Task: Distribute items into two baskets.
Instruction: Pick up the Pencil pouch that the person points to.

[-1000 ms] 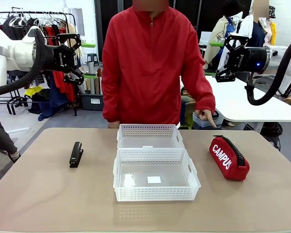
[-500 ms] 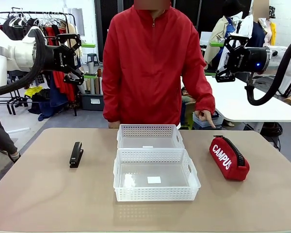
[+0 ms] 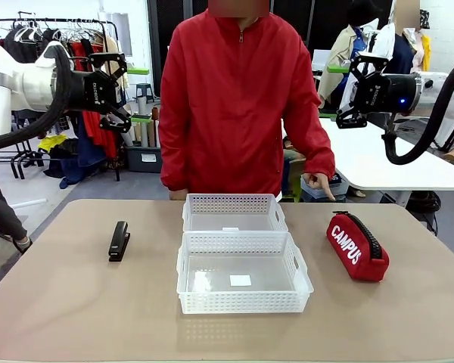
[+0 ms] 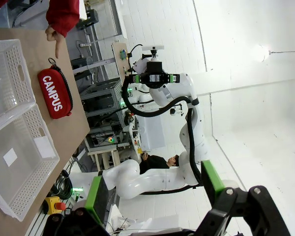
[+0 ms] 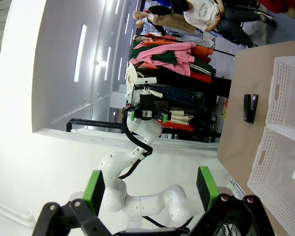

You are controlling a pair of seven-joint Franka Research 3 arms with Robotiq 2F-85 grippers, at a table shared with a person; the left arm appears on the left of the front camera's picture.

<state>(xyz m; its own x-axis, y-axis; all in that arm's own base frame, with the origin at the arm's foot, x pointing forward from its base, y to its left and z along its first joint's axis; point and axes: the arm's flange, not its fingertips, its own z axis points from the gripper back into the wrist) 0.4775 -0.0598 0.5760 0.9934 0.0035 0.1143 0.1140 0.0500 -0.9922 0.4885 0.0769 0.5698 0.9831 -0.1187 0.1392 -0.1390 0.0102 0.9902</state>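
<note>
- A robot lab — bare white hall with strip lights.
- Behind the left gripper, a clothes rack hung with garments — a grey bin below it.
- Below the right gripper, farther back, a white worktable.

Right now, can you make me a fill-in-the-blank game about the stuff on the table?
The black stapler lies on the robot's ____ side of the table. The red pouch says ____ in white letters. The near basket and the far basket are both coloured ____. The left pincer and the right pincer are both ____.
Missing words: left, CAMPUS, white, open.
</note>
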